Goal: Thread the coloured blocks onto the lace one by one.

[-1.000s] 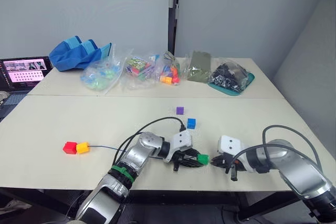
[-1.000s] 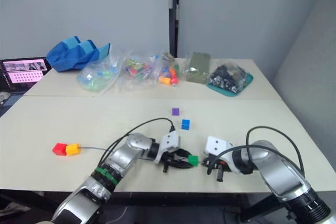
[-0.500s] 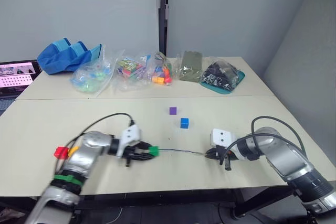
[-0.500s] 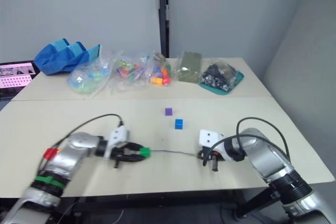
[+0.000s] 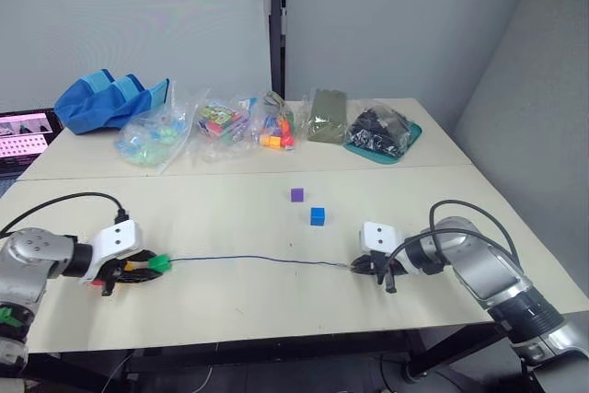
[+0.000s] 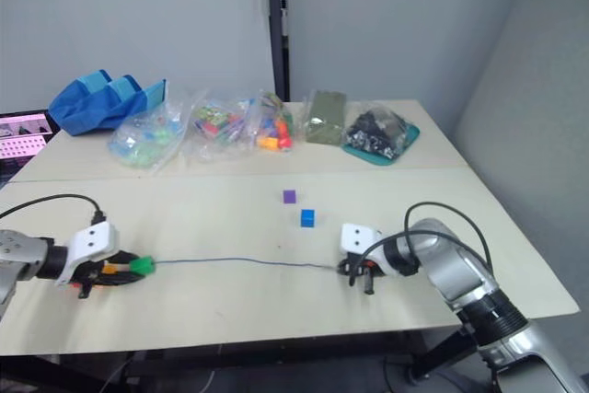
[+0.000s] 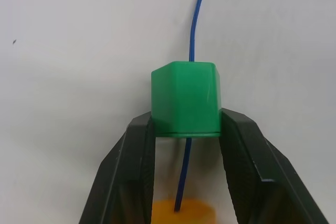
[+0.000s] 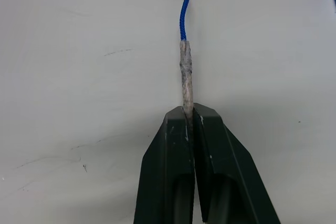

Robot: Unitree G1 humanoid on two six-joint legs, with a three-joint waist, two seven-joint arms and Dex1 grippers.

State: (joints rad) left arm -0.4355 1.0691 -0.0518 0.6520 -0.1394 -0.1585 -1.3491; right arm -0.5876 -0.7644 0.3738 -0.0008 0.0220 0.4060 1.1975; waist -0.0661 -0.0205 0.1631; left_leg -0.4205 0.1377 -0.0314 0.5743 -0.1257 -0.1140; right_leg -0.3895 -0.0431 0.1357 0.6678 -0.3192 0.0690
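The right gripper [image 8: 188,121] pinches the limp lace [image 5: 248,259] by its stiff tip [image 8: 186,77], the best hold, while the left gripper [image 7: 186,132] clamps the light, rigid green block [image 7: 186,98].

The right gripper [image 8: 188,121] pinches the pale stiff tip [image 8: 186,80] of the lace [image 8: 184,9] between its two black fingers [image 8: 167,171], the blue cord running away across the bare desk [image 8: 79,51].
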